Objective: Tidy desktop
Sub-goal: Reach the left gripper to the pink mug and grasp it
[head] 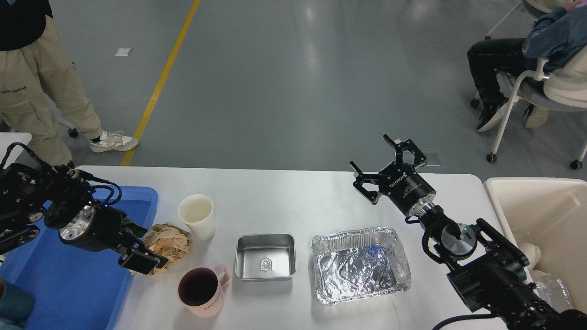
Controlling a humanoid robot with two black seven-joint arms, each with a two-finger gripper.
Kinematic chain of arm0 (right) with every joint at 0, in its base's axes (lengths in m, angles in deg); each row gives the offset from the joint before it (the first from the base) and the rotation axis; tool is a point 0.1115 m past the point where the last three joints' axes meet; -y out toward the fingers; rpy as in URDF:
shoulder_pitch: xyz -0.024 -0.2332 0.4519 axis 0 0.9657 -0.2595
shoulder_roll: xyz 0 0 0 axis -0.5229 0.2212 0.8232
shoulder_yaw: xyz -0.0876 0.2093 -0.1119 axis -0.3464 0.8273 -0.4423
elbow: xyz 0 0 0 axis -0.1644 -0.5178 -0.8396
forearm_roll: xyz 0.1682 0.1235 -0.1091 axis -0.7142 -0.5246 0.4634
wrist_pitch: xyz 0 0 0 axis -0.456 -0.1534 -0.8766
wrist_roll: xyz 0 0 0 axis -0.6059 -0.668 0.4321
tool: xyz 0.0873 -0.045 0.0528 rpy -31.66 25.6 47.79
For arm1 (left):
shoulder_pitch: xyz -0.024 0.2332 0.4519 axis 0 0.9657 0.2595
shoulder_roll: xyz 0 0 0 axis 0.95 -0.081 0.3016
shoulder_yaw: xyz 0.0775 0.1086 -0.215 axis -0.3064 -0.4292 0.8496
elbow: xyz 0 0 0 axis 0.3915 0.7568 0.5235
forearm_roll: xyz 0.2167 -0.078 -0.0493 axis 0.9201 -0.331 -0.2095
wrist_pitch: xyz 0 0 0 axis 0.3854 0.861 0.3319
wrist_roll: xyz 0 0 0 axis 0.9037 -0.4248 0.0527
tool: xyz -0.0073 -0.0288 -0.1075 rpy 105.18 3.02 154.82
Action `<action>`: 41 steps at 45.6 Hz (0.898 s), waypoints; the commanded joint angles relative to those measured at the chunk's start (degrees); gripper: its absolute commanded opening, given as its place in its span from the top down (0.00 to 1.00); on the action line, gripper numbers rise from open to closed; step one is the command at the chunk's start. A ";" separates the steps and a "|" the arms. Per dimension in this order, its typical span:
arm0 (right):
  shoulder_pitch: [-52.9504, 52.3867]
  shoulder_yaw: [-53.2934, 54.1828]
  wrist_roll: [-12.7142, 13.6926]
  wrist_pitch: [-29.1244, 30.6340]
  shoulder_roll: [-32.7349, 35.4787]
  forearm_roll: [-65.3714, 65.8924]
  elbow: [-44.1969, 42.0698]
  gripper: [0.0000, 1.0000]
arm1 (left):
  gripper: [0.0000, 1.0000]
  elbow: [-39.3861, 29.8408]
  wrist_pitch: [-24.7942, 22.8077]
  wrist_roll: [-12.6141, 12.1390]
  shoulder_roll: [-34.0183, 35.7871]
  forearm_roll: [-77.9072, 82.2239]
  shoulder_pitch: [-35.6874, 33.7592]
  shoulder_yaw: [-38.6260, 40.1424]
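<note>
One view only, from the head. Left tool [146, 255] overlaps crumpled brown paper [170, 238] at the blue tray's [69, 284] edge; its jaw state cannot be told. Right tool [384, 161] hangs spread wide above the worktop [284, 201]. Cream bin [541, 201] cropped at right.

The right claw [390, 158] carries the brand name ROBOTIQ in white letters along its black body, read at a slant. The pink mug [204, 289] at the near edge of the worktop shows the word HOME in thin letters on its side. The beige trousers [34, 87] of the person standing at the far left bear a small dark line of print on the thigh, too small to read with certainty. The steel tray [266, 256] has an embossed emblem on its floor, not legible.
</note>
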 commanded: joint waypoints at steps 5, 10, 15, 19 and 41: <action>-0.02 0.09 0.00 0.03 0.24 0.00 0.06 0.00 | 0.03 0.29 -1.05 -0.11 -4.38 3.27 -0.11 -1.72; -0.02 0.17 -0.09 0.03 0.24 0.00 0.06 0.00 | 0.03 0.73 -1.14 -0.29 -6.84 4.59 0.51 -1.99; -0.02 0.26 -0.09 0.03 0.24 -0.18 0.06 0.00 | 0.03 1.87 -1.32 -0.37 -8.42 5.29 0.68 -2.86; 0.07 0.26 -0.09 0.03 0.24 -0.18 0.06 0.00 | 0.03 2.75 -1.32 -0.37 -9.83 6.08 0.60 -3.74; 0.86 0.61 -0.09 0.29 0.50 -0.18 0.06 0.00 | 0.05 4.77 -1.32 0.42 -14.49 6.26 0.60 -5.33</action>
